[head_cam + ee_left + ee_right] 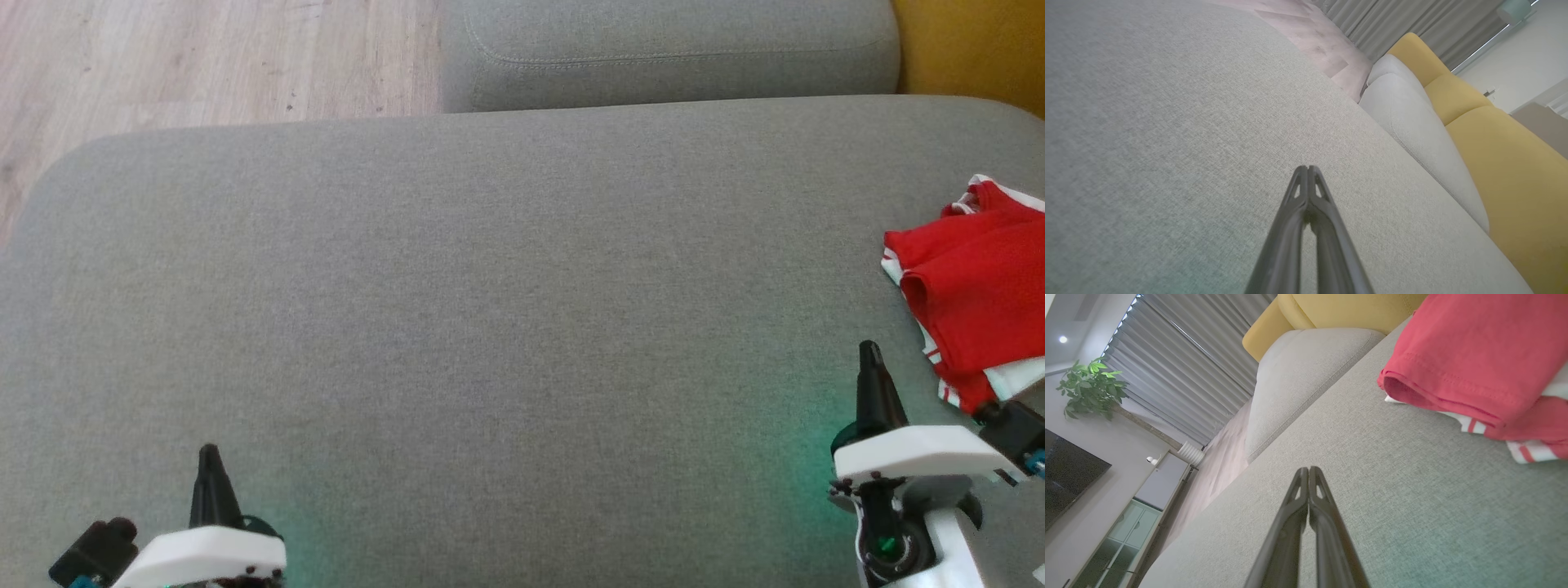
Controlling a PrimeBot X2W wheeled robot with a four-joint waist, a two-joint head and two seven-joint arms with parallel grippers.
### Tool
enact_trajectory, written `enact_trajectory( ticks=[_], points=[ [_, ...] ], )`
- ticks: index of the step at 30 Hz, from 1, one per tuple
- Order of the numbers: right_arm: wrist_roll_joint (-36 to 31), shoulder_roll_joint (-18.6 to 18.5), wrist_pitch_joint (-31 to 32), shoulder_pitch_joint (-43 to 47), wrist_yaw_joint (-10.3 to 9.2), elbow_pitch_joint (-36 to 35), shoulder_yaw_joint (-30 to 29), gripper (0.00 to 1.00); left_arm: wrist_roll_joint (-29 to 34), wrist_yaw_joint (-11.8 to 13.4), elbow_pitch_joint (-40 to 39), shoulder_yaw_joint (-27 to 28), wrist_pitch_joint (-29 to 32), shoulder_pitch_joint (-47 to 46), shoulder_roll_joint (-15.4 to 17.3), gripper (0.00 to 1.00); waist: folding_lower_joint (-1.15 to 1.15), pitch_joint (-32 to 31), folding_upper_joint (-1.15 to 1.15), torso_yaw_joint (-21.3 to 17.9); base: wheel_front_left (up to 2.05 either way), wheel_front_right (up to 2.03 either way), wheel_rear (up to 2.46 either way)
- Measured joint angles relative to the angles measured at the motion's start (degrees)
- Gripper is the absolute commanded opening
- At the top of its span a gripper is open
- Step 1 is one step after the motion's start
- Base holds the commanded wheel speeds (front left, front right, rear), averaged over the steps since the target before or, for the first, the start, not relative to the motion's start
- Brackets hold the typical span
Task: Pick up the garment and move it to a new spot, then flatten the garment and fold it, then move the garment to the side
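Garment (976, 298) (red, white-trimmed) folded at the grey cushion's (490, 327) right edge; left gripper (1308, 168) and right gripper (1309, 469) rest empty, jaws closed, fingertips touching.

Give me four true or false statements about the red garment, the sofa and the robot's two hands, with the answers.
1. The red garment lies at the right end of the grey cushion. True.
2. The right hand is gripping the garment. False: its fingers are shut on nothing, beside the cloth.
3. The left hand is shut and empty. True.
4. The garment is spread flat over the cushion's middle. False: it lies folded over itself at the right.
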Motion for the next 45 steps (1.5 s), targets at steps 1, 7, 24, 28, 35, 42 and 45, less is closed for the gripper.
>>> enact_trajectory(
  ticks=[1,7,24,28,35,42,45],
  points=[
    [0.7,0.0,0.2,0.0,0.00,-0.2,0.0,0.00,-0.7,0.0,-0.1,0.0,0.2,-0.1,0.0,0.00,0.00,0.0,0.00,0.0,0.00,0.00,0.00],
    [4.2,0.0,1.0,0.1,0.00,-0.9,-0.4,0.00,-3.9,-0.2,-0.4,0.1,0.8,-0.5,0.0,0.00,0.00,-0.1,0.00,-0.1,0.00,0.00,0.00],
    [16.3,0.0,3.9,1.2,-0.01,-3.1,-1.8,0.00,-15.7,-1.7,-1.4,0.5,3.8,-1.1,0.0,0.00,0.00,-0.6,0.00,-0.4,0.00,0.00,0.00],
    [19.1,0.0,4.5,1.2,-0.01,-3.7,-2.1,0.00,-18.3,-1.8,-1.7,0.8,4.6,-1.3,0.0,0.00,0.00,-0.7,0.00,-0.5,0.00,0.00,0.00],
    [23.8,0.0,5.6,1.2,-0.01,-4.6,-2.6,0.00,-22.9,-2.3,-2.3,1.4,5.8,-1.5,0.0,0.00,0.00,-0.9,0.00,-0.6,0.00,0.00,0.00],
    [28.5,0.0,6.8,1.2,-0.01,-5.5,-3.3,0.00,-27.5,-2.8,-2.6,1.7,6.9,-2.3,0.0,0.00,0.00,-1.0,0.00,-0.7,0.00,0.00,0.00],
    [30.5,0.0,7.2,1.2,-0.01,-5.8,-3.6,0.00,-29.4,-3.0,-2.7,1.8,7.3,-2.3,0.0,0.00,0.00,-1.1,0.00,-0.8,0.00,0.00,0.00]
  ],
)
